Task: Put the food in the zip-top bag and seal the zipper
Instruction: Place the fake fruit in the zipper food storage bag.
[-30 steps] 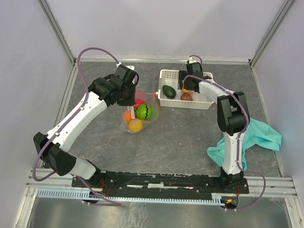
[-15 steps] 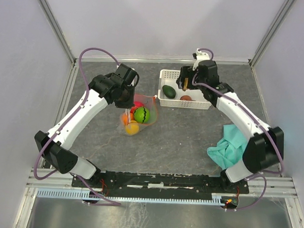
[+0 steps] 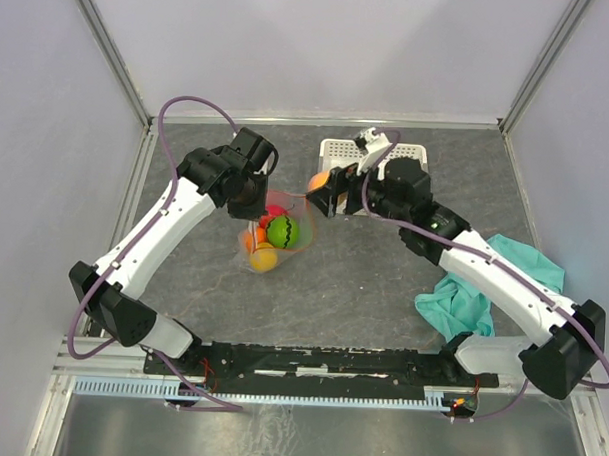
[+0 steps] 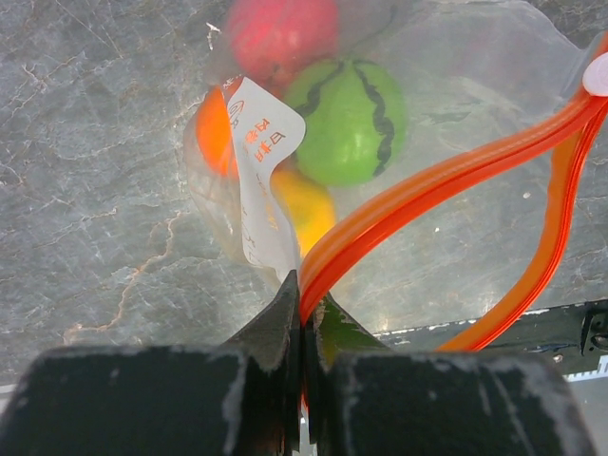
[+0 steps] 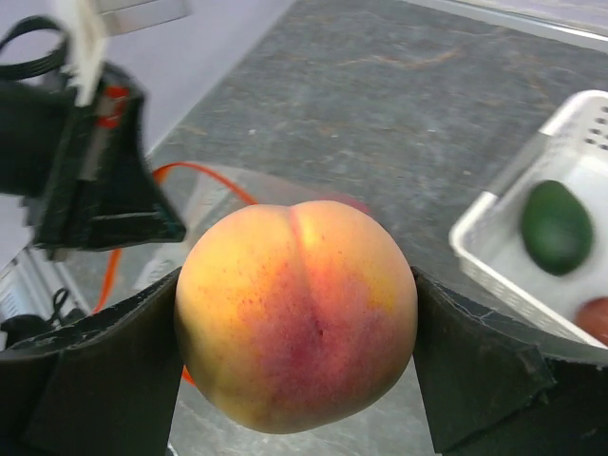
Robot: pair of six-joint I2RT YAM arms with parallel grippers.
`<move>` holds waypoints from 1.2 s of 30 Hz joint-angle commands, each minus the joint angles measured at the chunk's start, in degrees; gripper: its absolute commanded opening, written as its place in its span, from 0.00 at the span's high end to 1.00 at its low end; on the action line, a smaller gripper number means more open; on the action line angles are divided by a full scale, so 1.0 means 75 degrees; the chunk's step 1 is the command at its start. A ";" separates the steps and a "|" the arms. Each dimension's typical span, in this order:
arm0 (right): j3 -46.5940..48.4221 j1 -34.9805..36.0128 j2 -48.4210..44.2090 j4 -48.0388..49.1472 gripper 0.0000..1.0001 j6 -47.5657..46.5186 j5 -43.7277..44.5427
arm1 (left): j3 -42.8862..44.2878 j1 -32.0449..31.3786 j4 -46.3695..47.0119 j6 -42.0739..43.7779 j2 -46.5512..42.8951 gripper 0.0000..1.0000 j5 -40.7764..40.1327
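The clear zip-top bag (image 3: 284, 237) lies at table centre with a green striped melon (image 4: 347, 119), a red apple (image 4: 280, 33), an orange (image 4: 211, 128) and a yellow fruit (image 4: 306, 204) inside. My left gripper (image 4: 306, 296) is shut on the bag's mouth edge, pinching the red zipper strip (image 4: 427, 180), which loops open; it also shows in the top view (image 3: 253, 199). My right gripper (image 5: 296, 328) is shut on a peach (image 5: 296, 313) and holds it in the air at the bag's mouth, as the top view (image 3: 317, 179) also shows.
A white basket (image 5: 494, 249) stands at the back right, holding a dark green avocado (image 5: 556, 228) and a brown fruit (image 5: 597, 318); the right arm covers most of it in the top view (image 3: 407, 152). A teal cloth (image 3: 477, 299) lies at the right.
My right gripper has left the basket and swung left with the peach in it, to the bag's mouth. My left gripper still holds the bag's edge in place.
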 commanded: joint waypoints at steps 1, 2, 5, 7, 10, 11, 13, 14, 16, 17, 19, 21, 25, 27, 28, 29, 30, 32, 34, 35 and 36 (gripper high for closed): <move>-0.0374 0.0673 -0.0132 0.1580 0.39 0.0426 -0.0141 | 0.0404 0.0051 -0.0043 0.0350 0.0034 0.97 0.0183; -0.0435 0.0834 -0.0104 0.1733 0.39 0.0434 -0.0080 | 0.0406 0.0051 -0.0042 0.0351 0.0042 0.97 0.0209; -0.0495 0.1202 0.0145 0.2040 0.38 0.0395 0.0051 | 0.0410 0.0050 -0.0042 0.0340 0.0058 0.97 0.0302; -0.0509 0.1362 0.0350 0.2151 0.36 0.0356 0.0230 | 0.0394 0.0039 -0.0042 0.0329 0.0048 0.97 0.0322; -0.0539 0.1508 0.0650 0.2377 0.34 0.0367 0.0372 | 0.0358 0.0054 -0.0034 0.0318 0.0040 0.97 0.0333; -0.0524 0.1553 0.0769 0.2419 0.34 0.0374 0.0382 | 0.0341 0.0044 -0.0031 0.0317 0.0034 0.97 0.0335; -0.0503 0.1619 0.1065 0.2460 0.32 0.0422 0.0378 | 0.0334 0.0051 -0.0020 0.0316 0.0034 0.97 0.0346; -0.0510 0.1634 0.1162 0.2490 0.31 0.0467 0.0357 | 0.0325 0.0044 -0.0010 0.0316 0.0042 0.97 0.0366; -0.0553 0.1675 0.1337 0.2536 0.29 0.0506 0.0340 | 0.0313 0.0043 0.0012 0.0310 0.0022 0.97 0.0381; -0.0583 0.1682 0.1400 0.2549 0.28 0.0520 0.0388 | 0.0306 0.0046 0.0025 0.0305 0.0011 0.97 0.0382; -0.0664 0.1696 0.1505 0.2580 0.24 0.0585 0.0513 | 0.0269 0.0041 0.0048 0.0299 -0.0005 0.97 0.0393; -0.0705 0.1696 0.1605 0.2589 0.20 0.0661 0.0610 | 0.0250 0.0039 0.0072 0.0305 -0.0006 0.97 0.0402; -0.0601 0.1696 0.1788 0.2548 0.12 0.0837 0.0502 | 0.0159 0.0040 0.0130 0.0293 -0.0030 0.97 0.0429; -0.0526 0.1697 0.1817 0.2492 0.07 0.0879 0.0439 | 0.0152 0.0043 0.0145 0.0293 -0.0028 0.97 0.0419; -0.0501 0.1696 0.1808 0.2450 0.05 0.0880 0.0447 | 0.0151 0.0043 0.0142 0.0293 -0.0037 0.97 0.0416; -0.0486 0.1696 0.1785 0.2410 0.04 0.0888 0.0477 | 0.0148 0.0041 0.0148 0.0293 -0.0038 0.97 0.0408; -0.0480 0.1699 0.1727 0.2347 0.02 0.0881 0.0521 | 0.0141 0.0045 0.0156 0.0293 -0.0047 0.97 0.0401; -0.0426 0.1696 0.1609 0.2164 0.01 0.0832 0.0605 | 0.0098 0.0039 0.0167 0.0286 -0.0078 0.97 0.0405; -0.0343 0.1696 0.1472 0.1917 0.01 0.0732 0.0584 | 0.0037 0.0041 0.0196 0.0276 -0.0124 0.97 0.0403; -0.0293 0.1696 0.1415 0.1809 0.01 0.0707 0.0557 | -0.0001 0.0048 0.0212 0.0270 -0.0147 0.97 0.0399; -0.0249 0.1696 0.1349 0.1700 0.01 0.0686 0.0523 | -0.0030 0.0039 0.0225 0.0261 -0.0165 0.97 0.0402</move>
